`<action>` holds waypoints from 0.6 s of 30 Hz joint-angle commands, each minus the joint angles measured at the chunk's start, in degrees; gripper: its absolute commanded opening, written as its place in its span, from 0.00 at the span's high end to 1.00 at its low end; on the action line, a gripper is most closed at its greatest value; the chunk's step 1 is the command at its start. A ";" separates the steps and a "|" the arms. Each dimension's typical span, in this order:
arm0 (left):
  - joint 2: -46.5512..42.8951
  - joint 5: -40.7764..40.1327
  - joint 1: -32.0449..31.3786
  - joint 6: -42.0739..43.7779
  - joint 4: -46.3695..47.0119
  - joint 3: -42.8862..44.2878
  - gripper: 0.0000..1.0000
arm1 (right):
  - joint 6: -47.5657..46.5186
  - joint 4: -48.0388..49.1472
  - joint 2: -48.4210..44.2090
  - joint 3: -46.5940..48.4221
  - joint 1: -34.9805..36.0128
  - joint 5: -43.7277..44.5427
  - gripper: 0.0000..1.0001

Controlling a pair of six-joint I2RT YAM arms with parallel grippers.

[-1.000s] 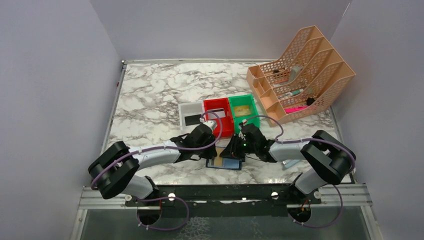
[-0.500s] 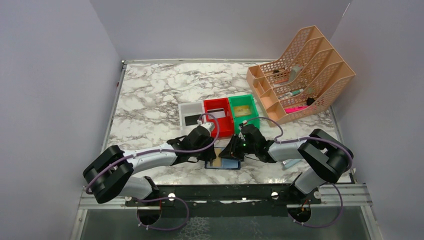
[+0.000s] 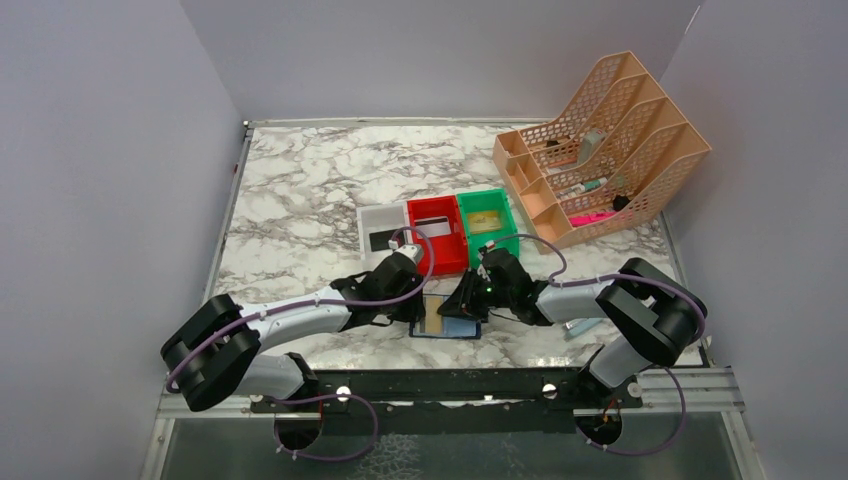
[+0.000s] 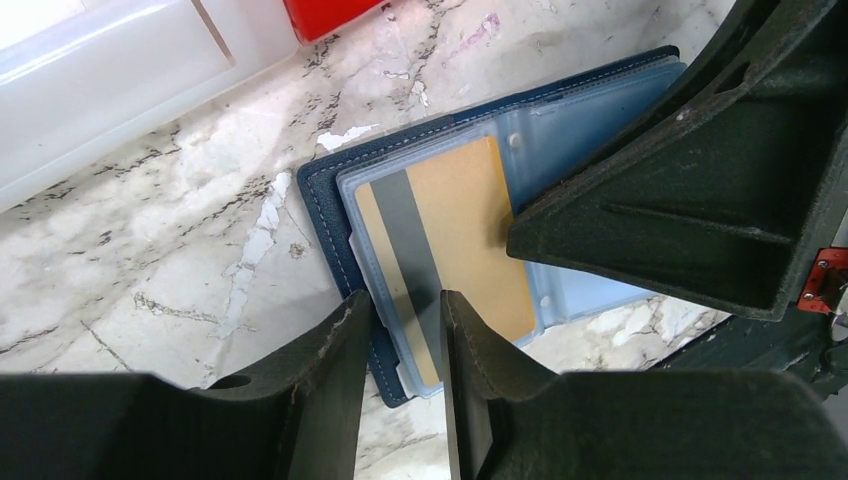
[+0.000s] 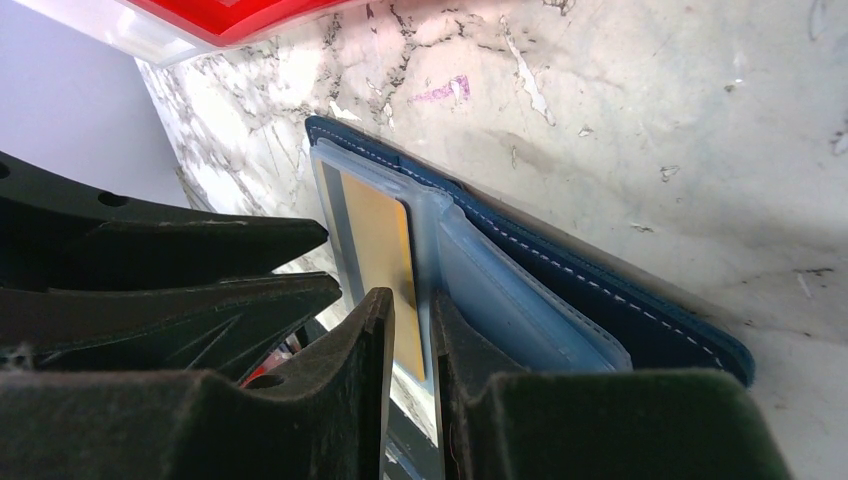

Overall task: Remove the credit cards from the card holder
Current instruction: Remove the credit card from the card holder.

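Observation:
The navy card holder (image 3: 452, 331) lies open on the marble near the front edge. A gold credit card (image 4: 460, 220) with a grey stripe sits in its clear sleeve, also seen in the right wrist view as the gold card (image 5: 375, 230). My left gripper (image 4: 400, 300) is open and straddles the near edge of the card and sleeve. My right gripper (image 5: 412, 295) comes from the other side with a narrow gap between its jaws. Its fingers (image 4: 650, 200) rest on the sleeve at the card's far edge. The navy cover (image 5: 600, 290) lies flat beneath.
Three small bins stand just behind the holder: white (image 3: 372, 215) with a black card, red (image 3: 446, 252) and green (image 3: 506, 215). A peach mesh organiser (image 3: 600, 150) fills the back right corner. A small pale object (image 3: 578, 327) lies beside the right arm.
My left gripper's jaws have widened and it has shifted slightly left, so more of the gold card shows. The right gripper has hardly moved.

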 commanded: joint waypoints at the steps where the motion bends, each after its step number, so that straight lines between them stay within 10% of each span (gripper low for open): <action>1: -0.44 0.31 -0.11 -0.50 1.12 -0.54 0.65 | -0.94 -2.39 0.28 -0.55 0.38 1.63 0.75; 18: 0.14 0.99 -0.22 -2.89 3.75 -0.33 0.58 | -1.30 -1.94 0.71 -0.39 0.37 0.84 0.75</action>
